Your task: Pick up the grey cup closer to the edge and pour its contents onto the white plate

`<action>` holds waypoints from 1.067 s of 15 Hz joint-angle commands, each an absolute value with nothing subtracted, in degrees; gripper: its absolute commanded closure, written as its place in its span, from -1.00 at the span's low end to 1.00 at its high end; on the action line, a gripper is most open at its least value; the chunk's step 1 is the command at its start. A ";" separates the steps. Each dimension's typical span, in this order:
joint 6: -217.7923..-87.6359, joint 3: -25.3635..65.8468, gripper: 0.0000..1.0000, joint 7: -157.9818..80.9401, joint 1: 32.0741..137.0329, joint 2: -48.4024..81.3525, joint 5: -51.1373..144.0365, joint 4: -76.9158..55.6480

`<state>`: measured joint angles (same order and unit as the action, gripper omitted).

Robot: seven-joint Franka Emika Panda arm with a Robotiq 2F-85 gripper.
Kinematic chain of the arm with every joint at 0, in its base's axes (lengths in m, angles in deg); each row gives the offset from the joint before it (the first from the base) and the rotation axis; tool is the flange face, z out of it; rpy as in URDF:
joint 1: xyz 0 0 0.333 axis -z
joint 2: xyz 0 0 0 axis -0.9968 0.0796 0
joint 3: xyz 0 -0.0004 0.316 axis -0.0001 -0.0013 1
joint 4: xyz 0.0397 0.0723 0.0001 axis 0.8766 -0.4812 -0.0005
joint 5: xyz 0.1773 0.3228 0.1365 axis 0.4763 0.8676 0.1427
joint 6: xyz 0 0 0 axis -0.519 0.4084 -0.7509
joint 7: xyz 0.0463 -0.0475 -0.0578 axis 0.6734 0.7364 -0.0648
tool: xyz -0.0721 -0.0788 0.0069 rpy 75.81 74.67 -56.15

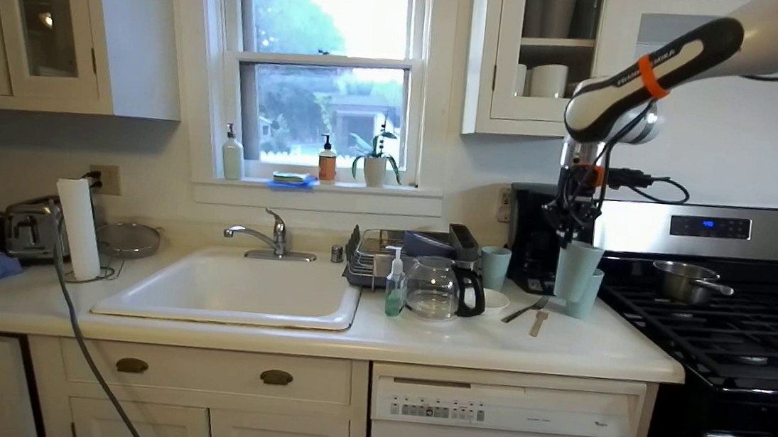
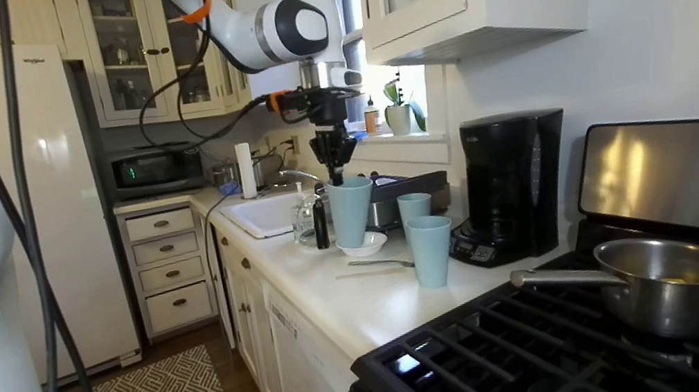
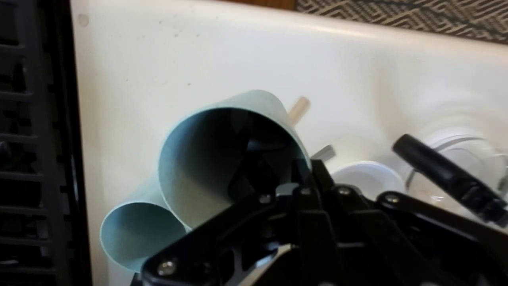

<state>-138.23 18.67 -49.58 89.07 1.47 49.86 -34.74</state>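
My pincer [image 3: 310, 169] is clamped on the wall of the pale grey-blue tumbler [image 3: 214, 174], one finger [image 3: 301, 176] inside the rim and its mate outside, likely so that the mouth is left free for pouring. The tumbler hangs near upright, clear of the countertop [image 3: 131, 99], so I judge the pour is not begun. Lower, half covered by it in the wrist view, stands a second tumbler [image 3: 139, 234]. Off to the side, apart, sits a white bowl [image 3: 369, 178] (the task's plate, I take it); the glass carafe [image 1: 430, 294] is near it, and its black handle [image 3: 440, 172] could get in my way. Farther off are the coffee maker [image 2: 516, 183] and, on the stove [image 2: 691, 184], a saucepan [image 2: 661, 301].

In an exterior view the tumbler [image 2: 352, 215] overlaps the bowl, as if over it; the wrist view shows them apart. Only the wrist view looks into the tumbler, yet its depths are too dark to read. Both exterior views show a third tumbler [image 1: 495, 268]; my wrist does not.
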 commanded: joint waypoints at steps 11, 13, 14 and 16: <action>-135.57 20.02 0.98 -45.87 90.76 9.52 95.11 -23.57; -135.90 20.00 0.98 -45.67 91.38 11.01 100.27 -22.13; -135.86 19.95 0.98 -45.39 91.75 11.71 102.60 -21.41; -135.74 19.87 0.98 -45.01 92.47 12.97 107.46 -20.29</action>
<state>-136.05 19.71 -46.21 91.14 10.54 100.35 -23.39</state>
